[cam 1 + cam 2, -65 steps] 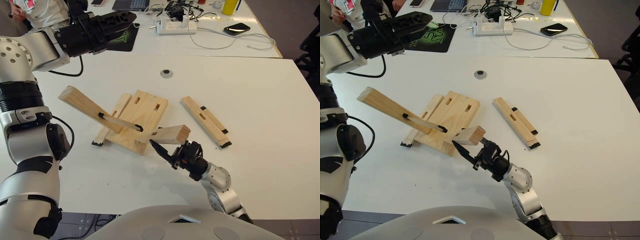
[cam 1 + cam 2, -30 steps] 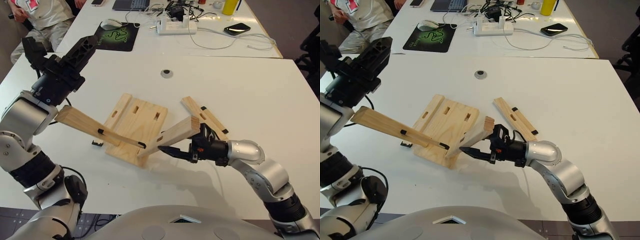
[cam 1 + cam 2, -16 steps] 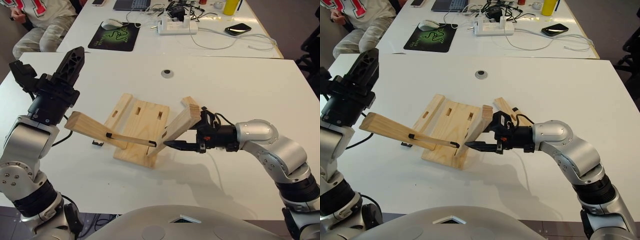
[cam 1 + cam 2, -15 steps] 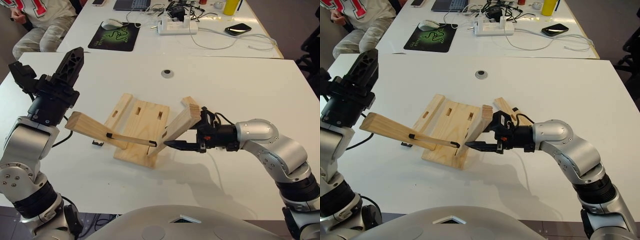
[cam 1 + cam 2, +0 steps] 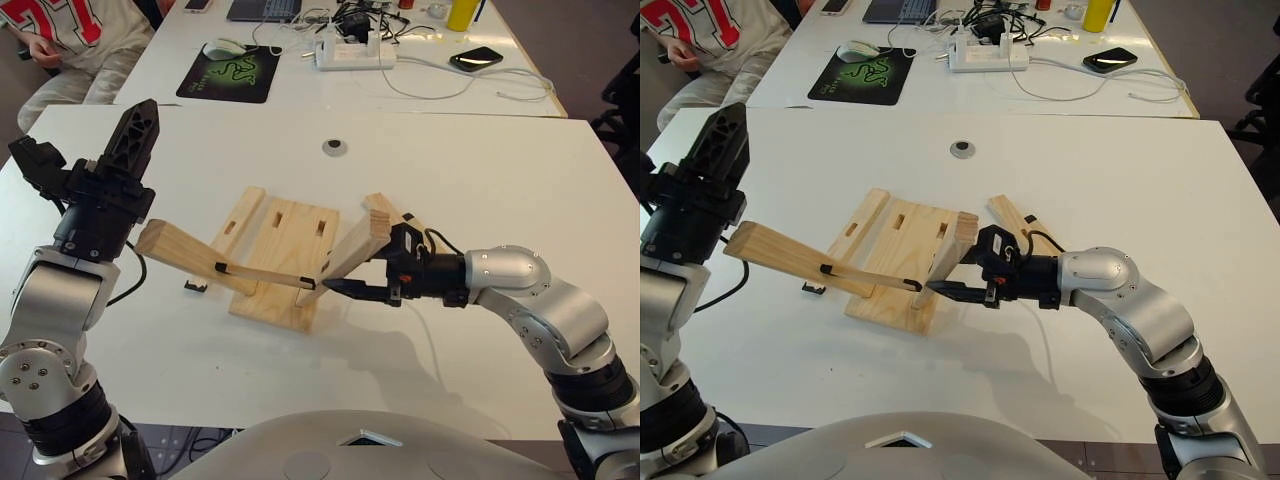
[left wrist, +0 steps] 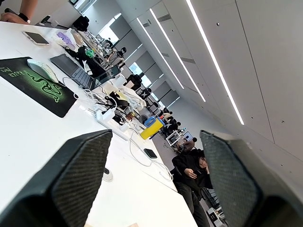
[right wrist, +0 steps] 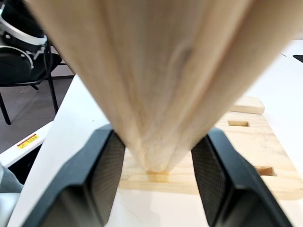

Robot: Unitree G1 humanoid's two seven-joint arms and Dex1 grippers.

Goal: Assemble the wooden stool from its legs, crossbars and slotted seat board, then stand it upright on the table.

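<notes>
Left eye view: the pale wooden slotted seat board (image 5: 285, 250) lies flat on the white table (image 5: 480, 170), its slots empty; over its near edge my right gripper (image 5: 345, 288) is clamped on a tilted pale wooden leg (image 5: 355, 245), joined by a thin wooden crossbar (image 5: 262, 276) to a second leg (image 5: 185, 250) off the board's left side; I judge this early, with one side frame made and nothing standing

Right eye view: a spare leg (image 5: 1002, 212) lies beside the board's right edge

Left wrist view: my left gripper (image 6: 156, 175) is apart and empty, plainer here than from the head

Right wrist view: the pads (image 7: 106, 175) squeeze the leg just above the board
</notes>
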